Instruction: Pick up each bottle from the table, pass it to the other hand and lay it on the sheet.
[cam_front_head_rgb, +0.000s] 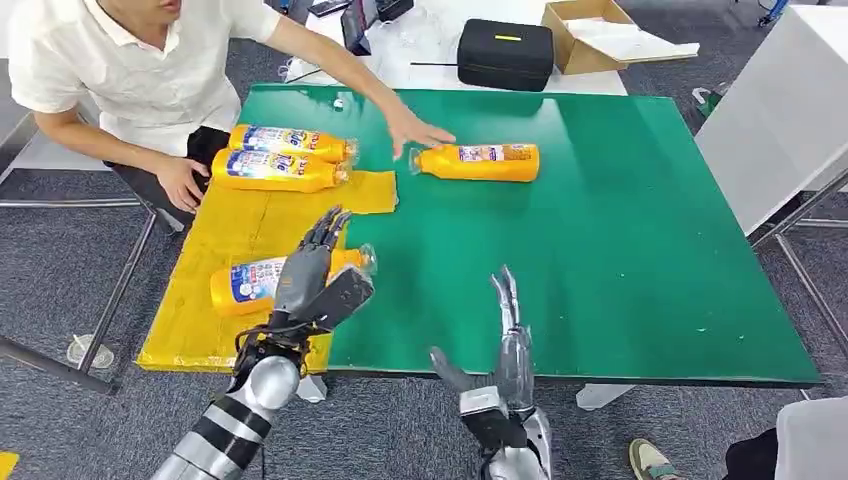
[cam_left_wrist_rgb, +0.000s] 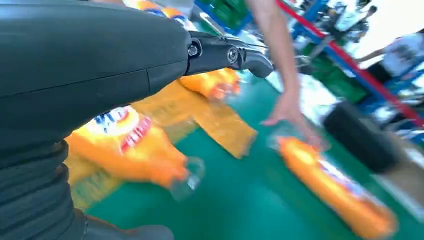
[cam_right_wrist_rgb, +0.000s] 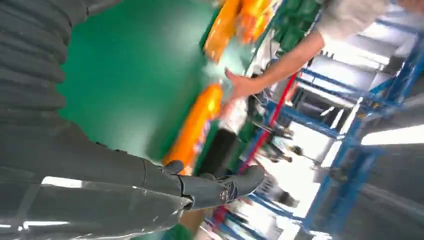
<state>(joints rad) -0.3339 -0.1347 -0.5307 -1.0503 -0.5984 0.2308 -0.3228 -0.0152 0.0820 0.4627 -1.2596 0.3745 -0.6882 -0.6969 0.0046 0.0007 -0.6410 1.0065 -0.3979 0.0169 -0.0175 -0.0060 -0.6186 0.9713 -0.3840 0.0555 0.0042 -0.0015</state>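
Left robot hand (cam_front_head_rgb: 318, 270) hovers with fingers spread and empty over an orange bottle (cam_front_head_rgb: 245, 283) lying on the yellow sheet (cam_front_head_rgb: 235, 240), near the sheet's right edge. Right robot hand (cam_front_head_rgb: 510, 345) stands open and empty at the green bench's (cam_front_head_rgb: 620, 250) near edge, bare green ahead. Two more orange bottles (cam_front_head_rgb: 285, 158) lie on the sheet's far end. A person's hand (cam_front_head_rgb: 415, 130) touches another bottle (cam_front_head_rgb: 480, 161) lying on the bench.
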